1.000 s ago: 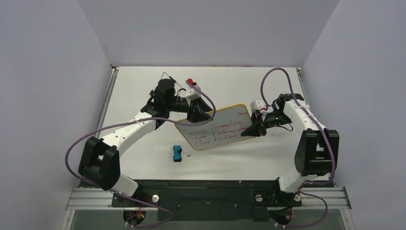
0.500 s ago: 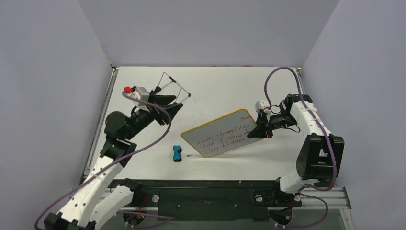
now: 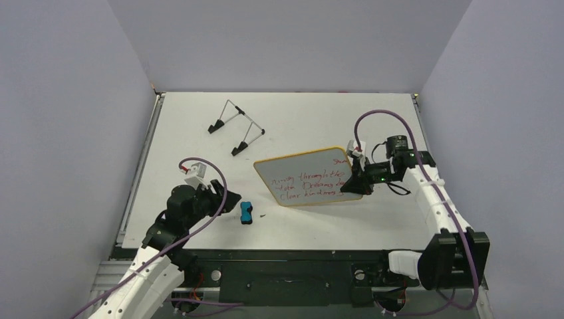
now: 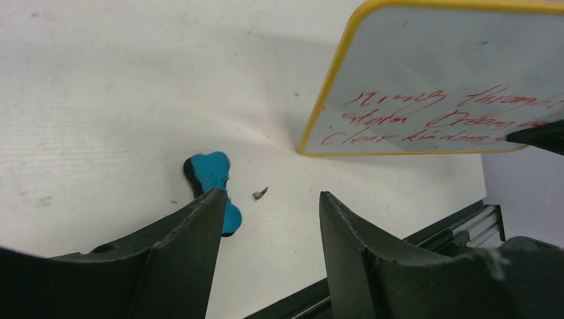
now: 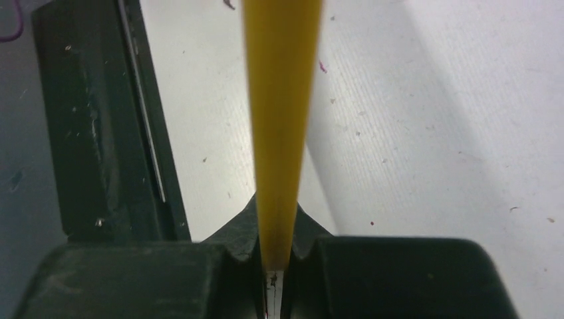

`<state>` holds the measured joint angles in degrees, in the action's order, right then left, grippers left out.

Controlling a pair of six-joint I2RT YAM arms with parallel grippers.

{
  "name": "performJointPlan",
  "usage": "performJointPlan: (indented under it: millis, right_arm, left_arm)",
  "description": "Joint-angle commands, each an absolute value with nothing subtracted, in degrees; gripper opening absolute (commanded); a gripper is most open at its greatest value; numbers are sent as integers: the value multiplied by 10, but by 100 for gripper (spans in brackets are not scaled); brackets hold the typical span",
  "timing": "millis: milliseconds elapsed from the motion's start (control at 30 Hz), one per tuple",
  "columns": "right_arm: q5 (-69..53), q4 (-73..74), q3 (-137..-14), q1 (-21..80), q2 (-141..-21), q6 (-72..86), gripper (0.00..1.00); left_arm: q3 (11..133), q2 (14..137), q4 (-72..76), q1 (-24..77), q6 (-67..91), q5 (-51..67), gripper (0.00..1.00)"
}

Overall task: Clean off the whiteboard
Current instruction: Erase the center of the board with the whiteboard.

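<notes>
Looks like the left tool [image 4: 271, 195] dropped to lower left, spread and empty beside the eraser [image 3: 246, 212]. Meanwhile the right tool [image 3: 352, 185] pinches the whiteboard [image 3: 306, 178] by its right rim, mid-frame; seems light, stiff and slick, so an edge grip fits.

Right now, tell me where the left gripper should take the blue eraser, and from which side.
Grip the blue eraser at its narrow waist, coming from above: it lies flat, with wider lobes at both ends, so the open left gripper could likely close across the middle.
</notes>
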<state>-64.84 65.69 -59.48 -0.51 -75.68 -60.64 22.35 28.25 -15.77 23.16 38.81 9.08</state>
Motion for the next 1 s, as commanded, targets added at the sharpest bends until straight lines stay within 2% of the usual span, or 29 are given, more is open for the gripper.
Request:
performJointPlan:
  millis: [0, 167, 367, 467, 633, 733, 967]
  right_arm:
    - [-541, 333, -559, 60, -667, -292, 0]
    - [-544, 341, -570, 82, -678, -280, 0]
    - [-562, 350, -566, 76, -683, -288, 0]
    - [-569, 350, -567, 76, -689, -287, 0]
    - [-577, 362, -571, 76, -697, -292, 0]
    - [-580, 365, -572, 75, -699, -296, 0]
    - [-589, 384, -577, 72, -704, -313, 0]
  left_arm:
    - [246, 295, -251, 235, 440, 24, 51]
    - [248, 347, -248, 243, 448, -7, 51]
    - [223, 428, -133, 285, 448, -10, 52]
    - [242, 485, -113, 321, 453, -59, 51]
    - [318, 587, -175, 407, 474, -165, 42]
    - [355, 659, -243, 448, 492, -215, 42]
    - [396, 729, -277, 493, 507, -272, 43]
